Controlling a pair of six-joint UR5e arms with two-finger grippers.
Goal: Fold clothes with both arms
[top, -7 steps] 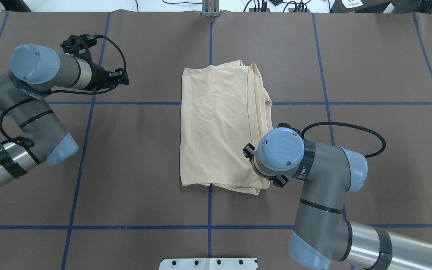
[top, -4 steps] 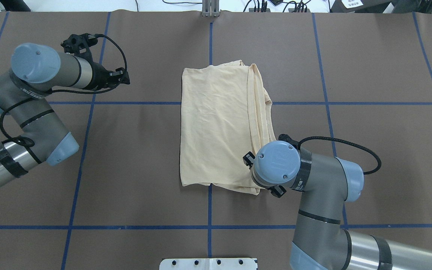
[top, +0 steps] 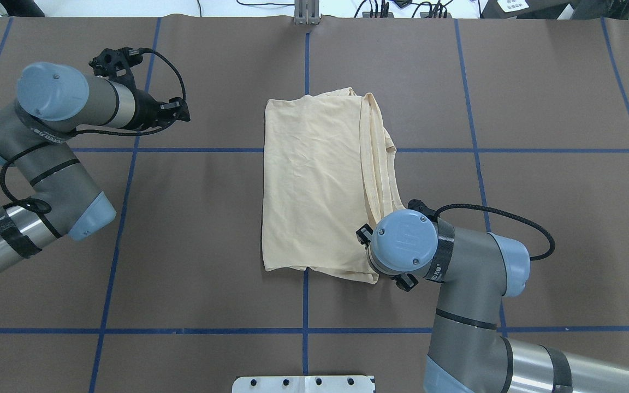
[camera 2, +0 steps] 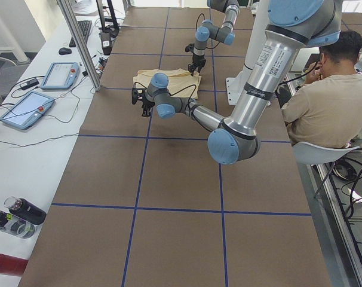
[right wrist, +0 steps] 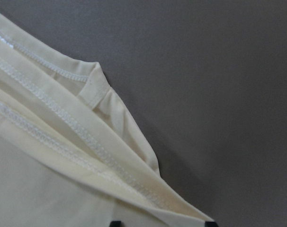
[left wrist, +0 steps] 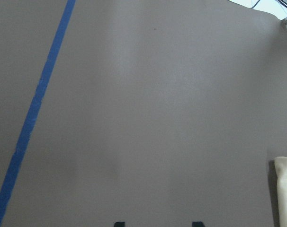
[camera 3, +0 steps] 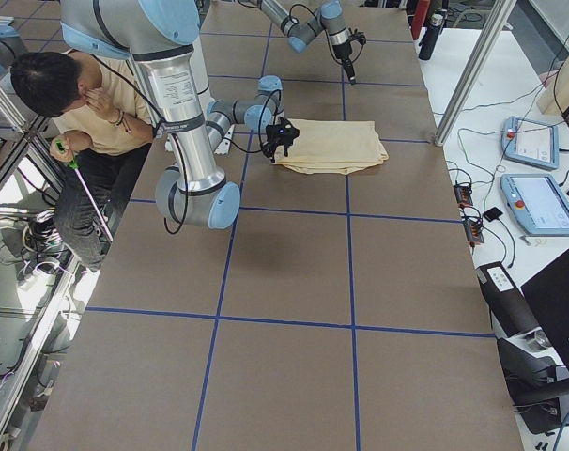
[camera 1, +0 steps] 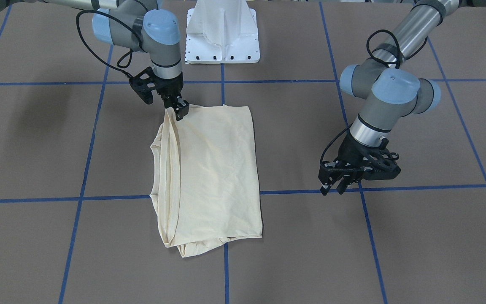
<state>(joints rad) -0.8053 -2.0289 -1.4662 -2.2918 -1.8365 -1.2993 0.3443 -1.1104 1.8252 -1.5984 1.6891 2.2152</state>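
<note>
Tabletop (top: 211, 245) is covered in brown paper and marked with a grid of blue tape lines (top: 118, 218). At the left of the overhead view, the silver-grey jointed left arm with light blue joint caps (top: 52, 136) is bent back over bare table. Its black two-finger left gripper (top: 181, 113) hangs above the surface, well apart from the garment and holding nothing. In the left wrist view its two fingertips (left wrist: 119, 223) stand spread, with only brown paper between them. At the centre lies the pale cream-yellow T-shirt of thin fabric (top: 314, 180), folded into a long rectangle flat on the table and crossing two blue lines. Its smooth side faces up and no print shows. Several layered edges are stacked along its right side in the overhead view. The right wrist view shows these as stitched hems (right wrist: 63, 118) running to a corner. At the right, the matching silver-grey right arm (top: 456, 262) reaches over the shirt's near right corner. The black right gripper (camera 1: 180, 110) points straight down at that corner. Its fingertips (right wrist: 116, 223) stand apart over the corner fabric. Contact with the cloth cannot be determined.
</note>
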